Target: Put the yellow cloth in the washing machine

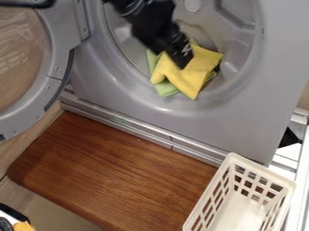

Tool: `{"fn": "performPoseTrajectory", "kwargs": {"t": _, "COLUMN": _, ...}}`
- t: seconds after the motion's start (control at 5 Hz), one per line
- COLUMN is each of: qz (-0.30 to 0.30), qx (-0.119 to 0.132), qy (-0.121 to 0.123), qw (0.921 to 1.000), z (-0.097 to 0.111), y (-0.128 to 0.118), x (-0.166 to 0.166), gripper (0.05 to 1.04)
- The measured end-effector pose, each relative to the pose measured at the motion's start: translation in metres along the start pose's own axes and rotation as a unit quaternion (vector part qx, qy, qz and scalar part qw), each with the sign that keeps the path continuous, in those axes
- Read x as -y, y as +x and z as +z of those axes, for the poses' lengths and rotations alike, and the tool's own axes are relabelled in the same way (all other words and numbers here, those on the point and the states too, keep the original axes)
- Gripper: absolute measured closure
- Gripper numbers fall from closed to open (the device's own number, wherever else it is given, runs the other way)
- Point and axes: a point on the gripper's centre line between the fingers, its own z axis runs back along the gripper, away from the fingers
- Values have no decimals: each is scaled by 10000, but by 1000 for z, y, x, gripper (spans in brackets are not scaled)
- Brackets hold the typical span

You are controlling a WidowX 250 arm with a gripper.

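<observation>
- The gripper points down into the drum from the view's top, its tip against the yellow cloth; how far open it is, or whether it has hold of the cloth, cannot be told.
- The yellow cloth lies over a green cloth, inside the opening, near the lower rim.
- The door stands open, well apart from both cloths.
- The gripper covers part of the yellow cloth, which hides much of the green.
- The view's edges cut off door and basket.

Soft light lays a pale sheen on the smooth grey washing machine; bright streaks mark its round, clear door glass.
</observation>
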Motion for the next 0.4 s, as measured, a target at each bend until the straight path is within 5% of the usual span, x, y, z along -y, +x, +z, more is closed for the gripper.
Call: {"fn": "performPoseTrajectory", "kwargs": {"t": 0.4, "qz": -90, "qx": -800, "qy": 104, "qw": 9967, "z": 17, "y": -59, "x": 11, "gripper": 83}}
